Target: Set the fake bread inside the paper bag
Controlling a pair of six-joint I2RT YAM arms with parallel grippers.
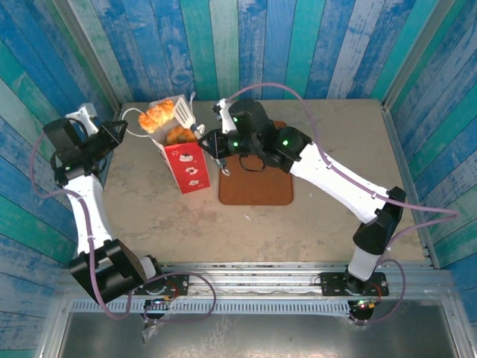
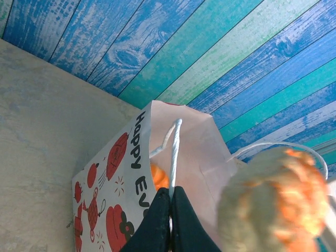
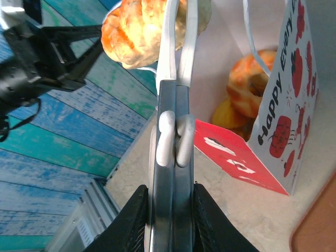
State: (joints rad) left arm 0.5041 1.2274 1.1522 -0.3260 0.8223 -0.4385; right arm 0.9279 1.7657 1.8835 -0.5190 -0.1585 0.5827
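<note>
Bread: one golden-brown piece is nipped between the tips of metal tongs, raised at the far left edge of the paper bag mouth. A ring doughnut and another pastry lie inside the bag. The bag stands upright on the table, just left of a flat brown tray.

Right gripper: fingers clamped on the tongs' handles, tong arms squeezed together.

Left gripper: fingers pressed together, pinching the bag's thin white handle at the bag's left side.
</note>
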